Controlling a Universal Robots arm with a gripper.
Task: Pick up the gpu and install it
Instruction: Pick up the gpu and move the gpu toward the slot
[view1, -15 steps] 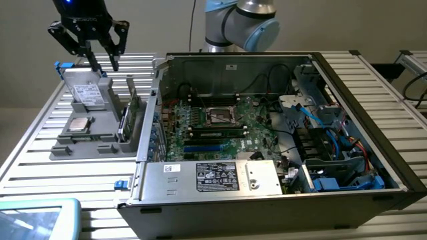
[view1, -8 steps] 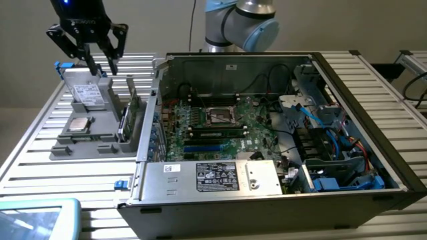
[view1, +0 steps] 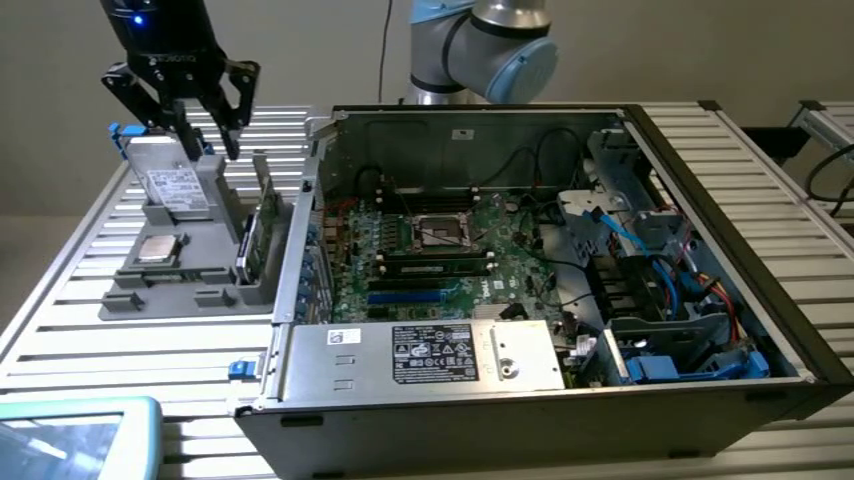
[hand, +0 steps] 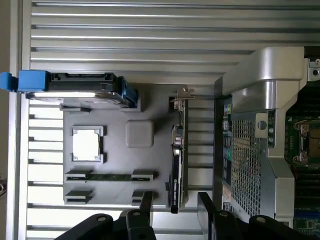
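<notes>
The gpu (view1: 263, 218) stands on its long edge in a slot of a grey holder (view1: 171, 292), along the side of that holder nearest the open computer case (view1: 534, 432). In the wrist view the gpu (hand: 178, 150) shows edge-on: a thin green circuit board with a black cooler shroud on one face and a silver metal bracket at one end. The pincer (view1: 214, 150) hangs above the holder with its two black fingers (hand: 146, 207) spread well apart and nothing between them; it touches nothing. In the wrist view the pincer (hand: 175, 197) lines up over one end of the card. The holder also carries a silver drive (view1: 171, 186) and a small square chip (view1: 158, 248), all on the slatted metal table (view1: 127, 352).
</notes>
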